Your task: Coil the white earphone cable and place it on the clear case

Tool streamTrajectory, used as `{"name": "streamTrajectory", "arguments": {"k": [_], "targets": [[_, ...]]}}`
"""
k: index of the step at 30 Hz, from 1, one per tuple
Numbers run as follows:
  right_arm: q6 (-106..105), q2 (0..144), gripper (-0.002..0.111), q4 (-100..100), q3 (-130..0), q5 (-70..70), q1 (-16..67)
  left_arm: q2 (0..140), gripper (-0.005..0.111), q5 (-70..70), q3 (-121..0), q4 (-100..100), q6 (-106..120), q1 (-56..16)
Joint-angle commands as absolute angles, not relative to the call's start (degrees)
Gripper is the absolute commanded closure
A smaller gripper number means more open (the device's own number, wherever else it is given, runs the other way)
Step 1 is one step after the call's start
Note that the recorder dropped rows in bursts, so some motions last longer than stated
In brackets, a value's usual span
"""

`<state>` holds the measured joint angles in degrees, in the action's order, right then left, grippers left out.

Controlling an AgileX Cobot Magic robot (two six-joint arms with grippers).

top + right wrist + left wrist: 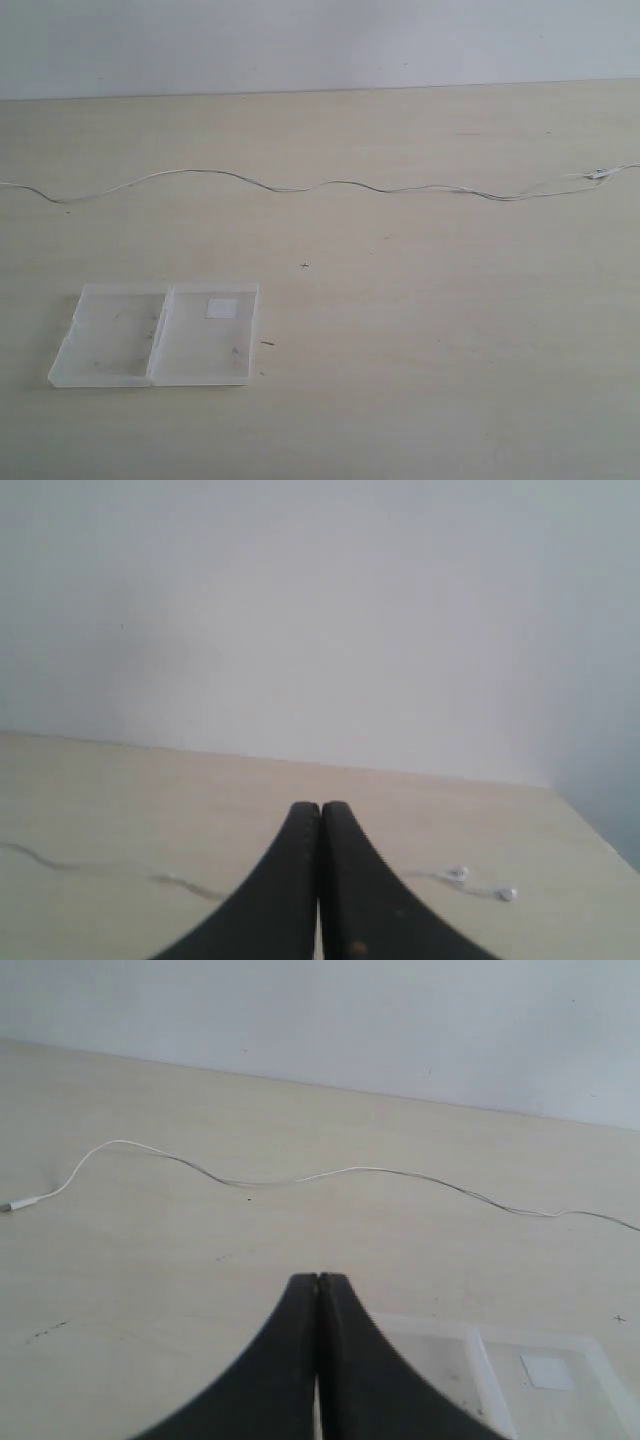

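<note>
We see the white earphone cable (330,185) stretched out in a long, gently waving line across the far half of the worktop (430,360), running roughly parallel to the far edge where the pale wall (300,40) begins, and not coiled at any point. Toward the right edge a small thickening on the wire looks like the inline remote (598,174), and in the right wrist view we find the two earbuds (460,874) lying close together near the far right corner. The other end, toward the left edge, finishes in the plug (20,1203), which rests flat on the wood. The clear case (160,335) lies open toward the near left corner, well apart from the cable, its two shallow halves flat and side by side. The half nearer the right edge carries a small white sticker (220,307). Between the case and the cable we note a tiny dark cross mark (304,265) on the surface. The left claw (318,1282) has its black fingers pressed together with nothing between them, and part of the case shows just past them. The right claw (320,808) is likewise pressed together and empty, pointing toward the far edge
</note>
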<state>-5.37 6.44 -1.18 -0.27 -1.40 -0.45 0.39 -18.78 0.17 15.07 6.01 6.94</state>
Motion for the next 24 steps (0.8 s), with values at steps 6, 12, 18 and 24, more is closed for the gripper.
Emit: {"name": "streamTrajectory", "arguments": {"k": [6, 12, 18, 24], "targets": [[14.27, 6.08, 0.108, -1.61, 0.00, -23.06, -0.69, 0.00, 0.107, -18.08, 0.00, 15.57, 5.70, 7.06], [40.91, 6.08, 0.108, 0.53, 0.00, -22.67, -0.69, 0.00, 0.107, -18.08, 0.00, 15.57, 5.70, 7.06], [55.63, 6.08, 0.108, 7.22, 0.00, -9.90, -0.69, 0.00, 0.107, -18.08, 0.00, 15.57, 5.70, 7.06], [47.92, 6.68, 0.108, 6.86, -3.07, -4.85, -0.69, 0.00, 0.107, -18.08, 0.00, 15.57, 5.70, 7.06]]}}
